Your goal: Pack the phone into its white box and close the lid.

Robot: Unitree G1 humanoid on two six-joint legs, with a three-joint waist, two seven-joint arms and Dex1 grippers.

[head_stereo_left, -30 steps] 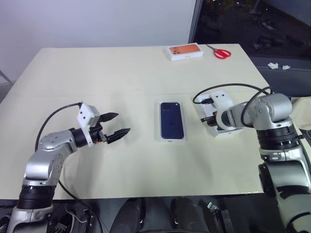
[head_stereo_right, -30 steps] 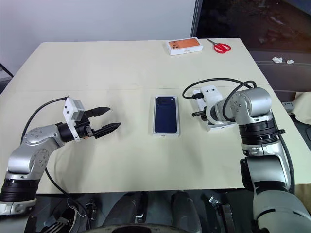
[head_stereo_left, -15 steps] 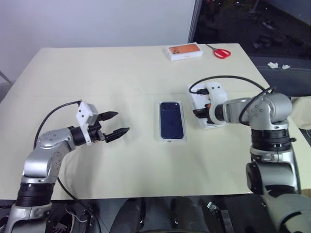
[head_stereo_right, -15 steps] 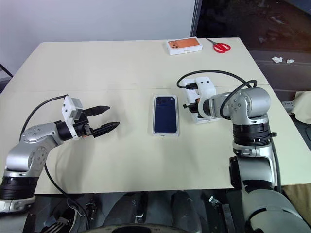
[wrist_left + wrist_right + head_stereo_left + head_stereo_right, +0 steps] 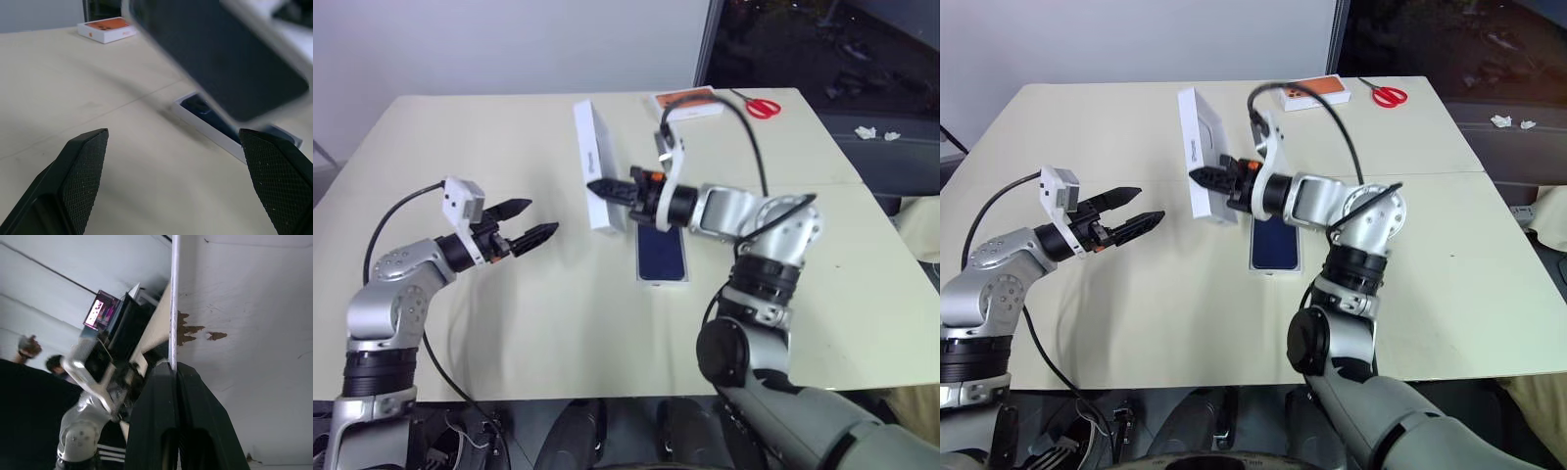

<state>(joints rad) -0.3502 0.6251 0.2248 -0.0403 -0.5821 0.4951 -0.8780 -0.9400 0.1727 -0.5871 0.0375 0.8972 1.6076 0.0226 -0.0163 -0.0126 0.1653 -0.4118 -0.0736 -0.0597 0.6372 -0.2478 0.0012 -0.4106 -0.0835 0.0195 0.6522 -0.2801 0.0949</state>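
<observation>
Table (image 5: 460, 147): cream top, landmark for all entries.

Phone (image 5: 661, 257): dark navy, lying flat in the white box (image 5: 663, 282) near the table's middle, only the box's rim showing around it.

Lid (image 5: 595, 166): held up on edge above the table, just left of the phone, its printed dark face toward the left gripper.

Right gripper (image 5: 603, 190): fingers pinched tight on the lid's upper wall.

Left gripper (image 5: 534, 221): above the table's left half, well apart from the lid, fingers spread wide, holding nothing.

Orange-printed box (image 5: 686, 103) and red scissors (image 5: 760, 106): at the table's far edge.
</observation>
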